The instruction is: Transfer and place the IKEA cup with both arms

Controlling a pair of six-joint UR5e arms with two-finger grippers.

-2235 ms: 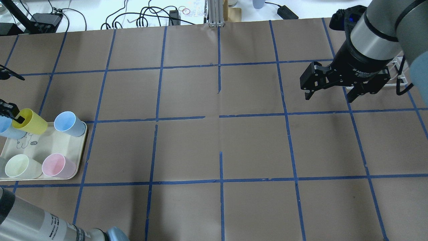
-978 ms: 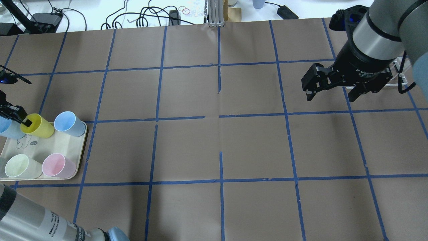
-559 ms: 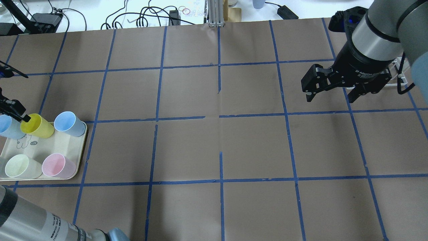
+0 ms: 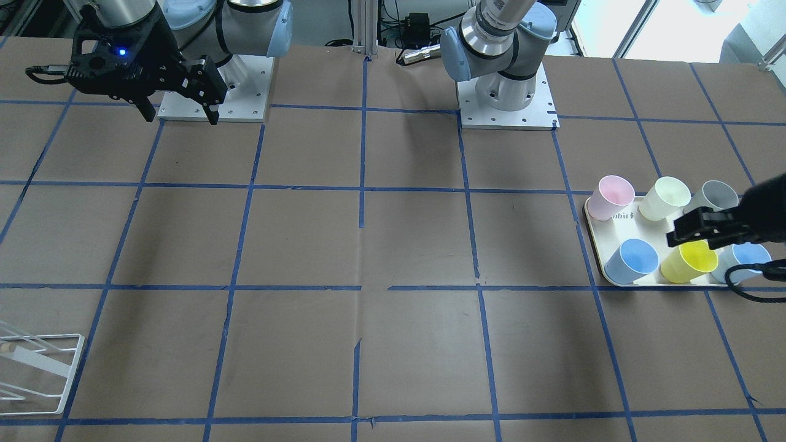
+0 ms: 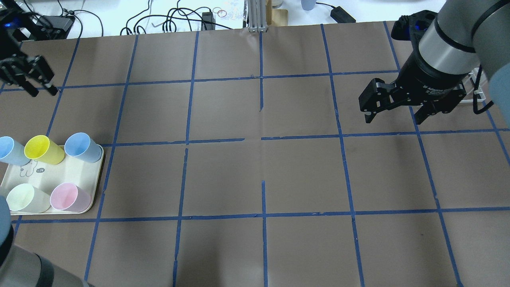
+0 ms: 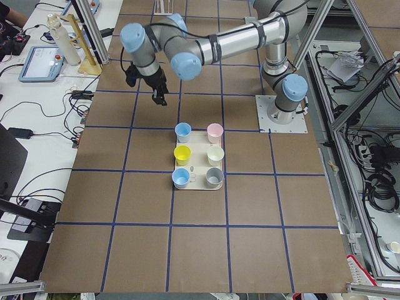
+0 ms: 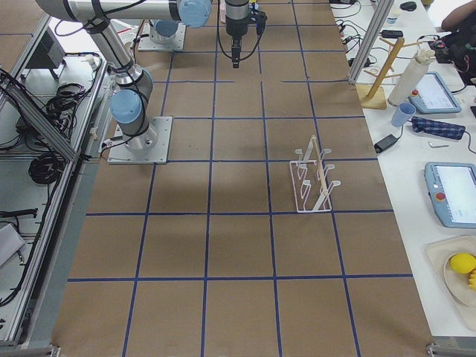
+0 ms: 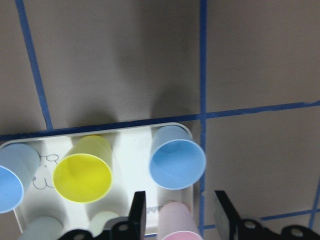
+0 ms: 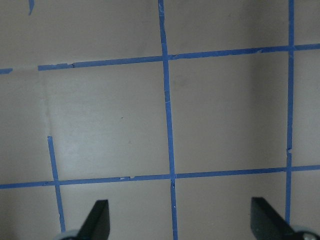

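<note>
black two-finger left hand (image 5: 40, 85): upper left of the overhead view, above the desk and well apart from the tray. The wrist view shows the left hand (image 8: 180, 212) with fingers spread and nothing between them, looking down on the cups. The front-facing view puts the left hand (image 4: 694, 227) at the right edge, high above the desk and well clear of the yellow cup.
pale blue plastic cup (image 5: 10, 149): upright, left end of the tray's upper row.
bright yellow tapered plastic cup (image 5: 42, 149): upright, mouth up, middle of the tray's upper row, just beside a blue cup on each side.
second pale blue plastic cup (image 5: 81, 146): right end of that row.
cream rectangular plastic tray (image 5: 59, 173): flat on the desk at the overhead view's left edge, carrying the cups.
pale cream-yellow plastic cup (image 5: 22, 198): lower row, left of the pink one.
pink plastic cup (image 5: 67, 197): lower row's right end.
brown paper-covered desk (image 5: 259, 171): crossed by a grid of blue tape lines.
black two-finger right hand (image 5: 393, 115): upper right of the overhead view, hovering above the desk, fingers wide apart and empty. The right wrist view shows only taped desk between the fingertips.
white wire rack (image 7: 311, 178): stands on the desk, right of centre in the right-side view.
</note>
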